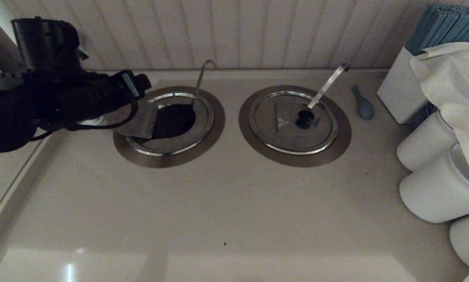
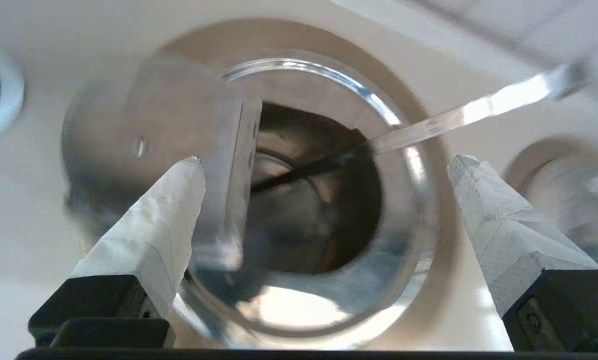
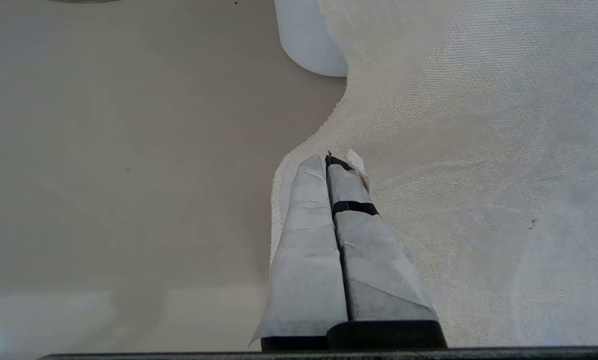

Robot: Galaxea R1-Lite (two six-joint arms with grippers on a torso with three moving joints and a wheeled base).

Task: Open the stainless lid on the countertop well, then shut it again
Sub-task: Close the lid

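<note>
Beige desk with two round wells set into its surface. The countertop well, half uncovered, lies left of the closed twin well. Right of the twin well rests a small blue-green object; farther right stand white cylindrical containers and a white box.

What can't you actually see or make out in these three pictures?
- The left gripper: in the head view the black arm hides it; the left wrist view shows its fingers spread.
- The bottom of the countertop well: too dark in both views.
- The stainless lid, folded up: its knob is out of sight.
- What the white cloth covers, in the right wrist view beyond the right gripper.
</note>
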